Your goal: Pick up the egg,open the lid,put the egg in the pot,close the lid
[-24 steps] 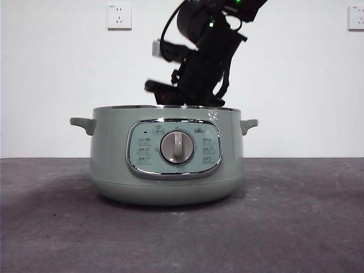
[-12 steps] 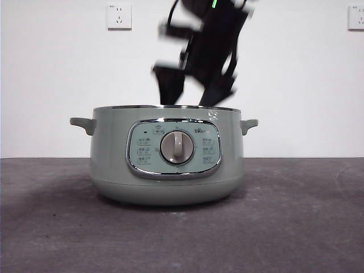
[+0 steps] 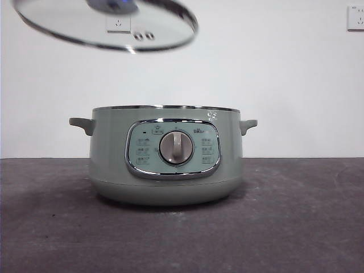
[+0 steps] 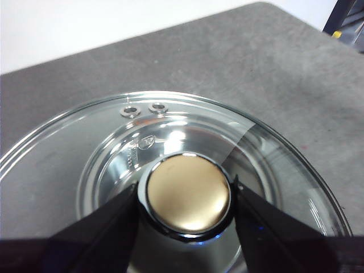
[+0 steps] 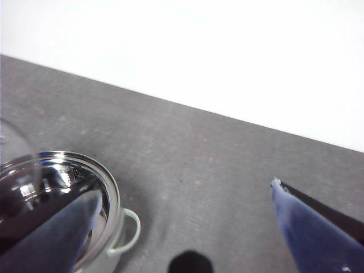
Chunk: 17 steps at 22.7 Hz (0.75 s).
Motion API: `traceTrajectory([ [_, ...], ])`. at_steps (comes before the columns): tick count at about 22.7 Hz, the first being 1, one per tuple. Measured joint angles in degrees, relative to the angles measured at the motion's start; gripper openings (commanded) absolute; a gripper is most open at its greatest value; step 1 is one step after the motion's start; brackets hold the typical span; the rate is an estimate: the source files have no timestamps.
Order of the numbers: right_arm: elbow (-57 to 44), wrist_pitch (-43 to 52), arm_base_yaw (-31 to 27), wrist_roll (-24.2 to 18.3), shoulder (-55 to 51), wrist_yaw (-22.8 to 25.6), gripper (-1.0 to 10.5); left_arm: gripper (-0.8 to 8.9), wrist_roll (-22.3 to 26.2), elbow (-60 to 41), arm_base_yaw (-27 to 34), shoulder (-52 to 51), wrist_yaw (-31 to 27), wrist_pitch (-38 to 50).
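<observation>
**Mia:** What is the left gripper (image 4: 187,196) holding?

**Ben:** It holds the round glass lid with the shiny steel rim (image 4: 85,165). Its 2 black jaws press on both sides of the knob, which looks gold and shiny from above. The glass spreads out all around the jaws, and the 2 small vent holes (image 4: 144,108) sit just past the knob, out in front of the jaws.

**Mia:** Where is the lid from the front?

**Ben:** The lid (image 3: 108,25) hangs high up near the top corner, tilted a little. It is well above the big round sage-green cooker pot (image 3: 165,156) and off to one side, not touching it. The pot is open on top and stands on the dark grey table (image 3: 296,227).

**Mia:** And the right gripper (image 5: 182,227)?

**Ben:** Its jaws are spread wide with nothing between them. Below it I see the grey table (image 5: 216,165). The pot (image 5: 85,193) lies under one jaw, with its shiny inside and 1 green side handle (image 5: 128,233) showing.

**Mia:** Is the small reddish-brown egg in the pot?

**Ben:** I cannot tell. The jaw hides part of the inside, and the rest is only shiny and dark.

**Mia:** What is on the white wall?

**Ben:** 2 white wall sockets (image 3: 356,17), and 1 shows through the glass lid.
</observation>
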Motion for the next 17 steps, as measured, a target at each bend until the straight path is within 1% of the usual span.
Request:
traceTrajectory([
  [4,0.0,-3.8,0.02,0.17,-3.8,-0.04,5.0,-0.08,0.0,0.0,-0.02,6.82,2.1,4.83],
  [8,0.0,-6.73,0.02,0.17,-6.12,-0.04,5.0,-0.08,0.0,-0.07,-0.61,11.89,2.25,9.27],
  [14,0.0,-9.16,0.02,0.22,-7.89,-0.04,5.0,-0.08,0.0,-0.07,-1.07,16.11,2.21,14.34],
  [17,0.0,-9.35,0.02,0.24,-8.09,-0.04,5.0,-0.08,0.0,-0.07,-1.33,17.33,2.19,15.17],
])
